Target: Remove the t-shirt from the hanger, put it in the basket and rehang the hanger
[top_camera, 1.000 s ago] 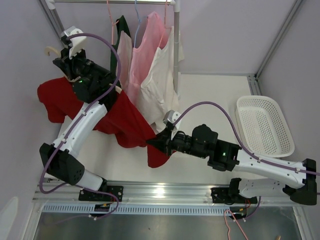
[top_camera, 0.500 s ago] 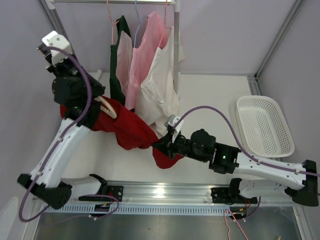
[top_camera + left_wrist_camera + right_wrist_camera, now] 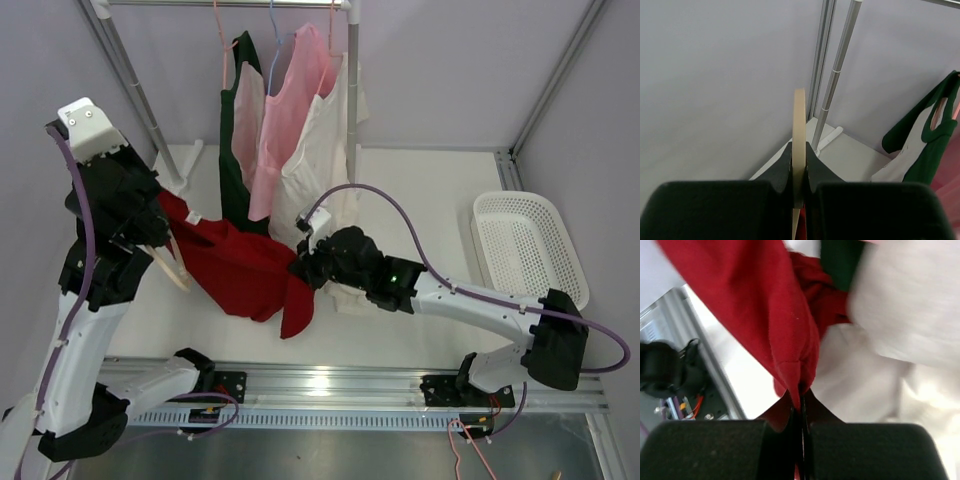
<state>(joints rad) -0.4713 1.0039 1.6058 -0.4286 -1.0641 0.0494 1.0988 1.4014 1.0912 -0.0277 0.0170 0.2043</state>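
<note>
The red t-shirt point(image 3: 240, 268) hangs stretched between my two grippers, low over the table's left half. My left gripper point(image 3: 152, 228) is shut on the cream hanger point(image 3: 172, 262), whose lower arm sticks out bare at the shirt's left edge. In the left wrist view the hanger point(image 3: 799, 125) stands edge-on, clamped in that gripper point(image 3: 799, 152). My right gripper point(image 3: 304, 268) is shut on a fold of the shirt's right side. In the right wrist view the red cloth point(image 3: 765, 305) runs up from the closed gripper point(image 3: 801, 394).
A clothes rack at the back holds green, pink and white garments point(image 3: 290, 130), which hang just behind my right gripper. The rack's slanted pole point(image 3: 140, 100) stands close to my left arm. A white basket point(image 3: 528, 250) sits at the right. A metal rail point(image 3: 330, 385) runs along the front.
My left arm has swung left and towards the front with the hanger. My right gripper has moved down and back with the shirt, which now bunches between them and bares the hanger's arm.
</note>
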